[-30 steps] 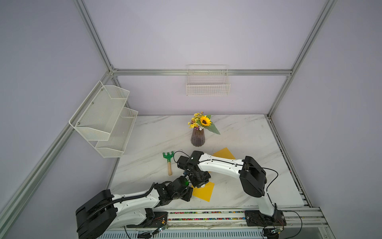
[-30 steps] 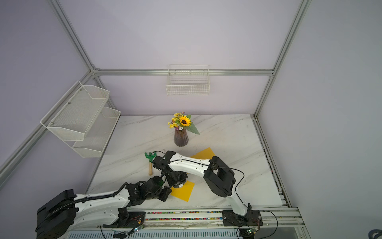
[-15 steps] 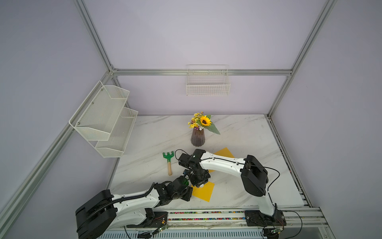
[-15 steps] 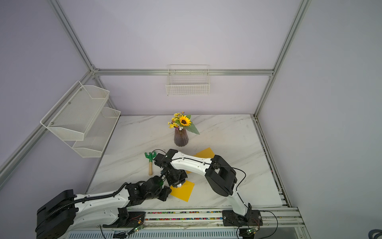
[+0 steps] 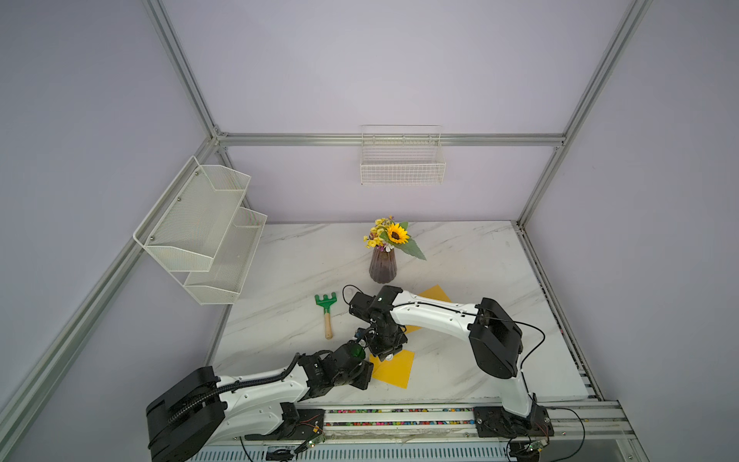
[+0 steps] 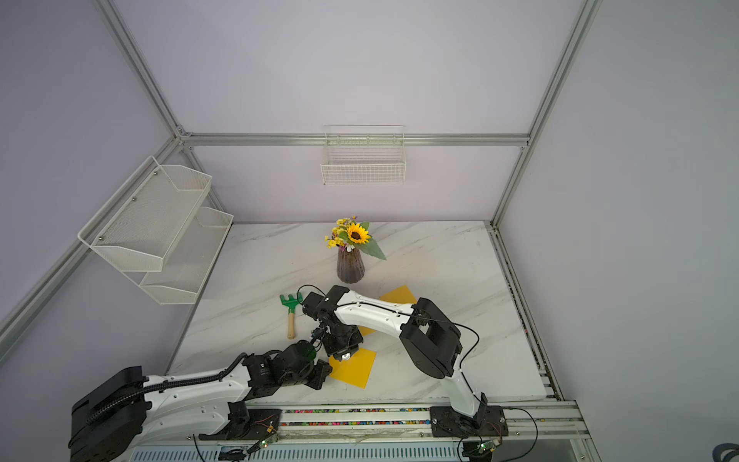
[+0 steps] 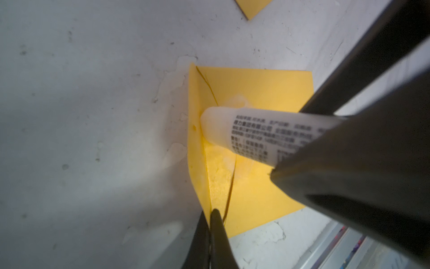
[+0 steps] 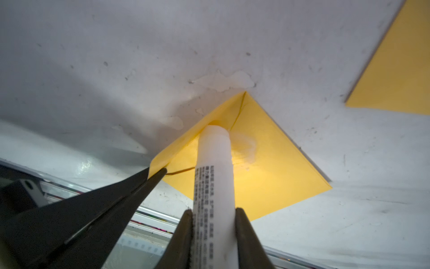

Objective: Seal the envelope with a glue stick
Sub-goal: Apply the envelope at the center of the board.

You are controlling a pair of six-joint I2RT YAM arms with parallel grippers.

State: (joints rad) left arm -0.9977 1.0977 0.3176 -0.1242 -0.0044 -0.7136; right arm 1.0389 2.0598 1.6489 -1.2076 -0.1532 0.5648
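Currently the glue stick [image 8: 214,177] is clamped in the right gripper [image 8: 214,213], jaws closed tight on the labelled barrel. Its tip is pressed onto the envelope [image 8: 267,177] just ahead of the fingertips, at the fold under the raised flap [image 7: 195,163]. The left gripper [image 7: 210,215] is fully closed on a corner of that flap, which is held up off the paper, and the stick tip sits near that pinch point. Risks as judged:

- The flap could be torn or pulled out of the pinch if the tip is dragged hard along the fold.
- The envelope could be skated over the table [image 7: 93,116], since it is anchored only by the pinch and the tip.
- Glue could be laid off the paper. Smears [image 8: 223,81] are already seen on the table just beyond the flap, so the envelope could get stuck down.
- The wet blob [image 8: 244,144] beside the tip could be squeezed out once the flap is pressed shut.
- The stick could be levered in the jaws under side load, as it is gripped well back from the tip.

Against one second earlier, in the top views the right wrist is seen shifted slightly over the envelope. No change is noted in the left arm, the envelope's place or either grip.
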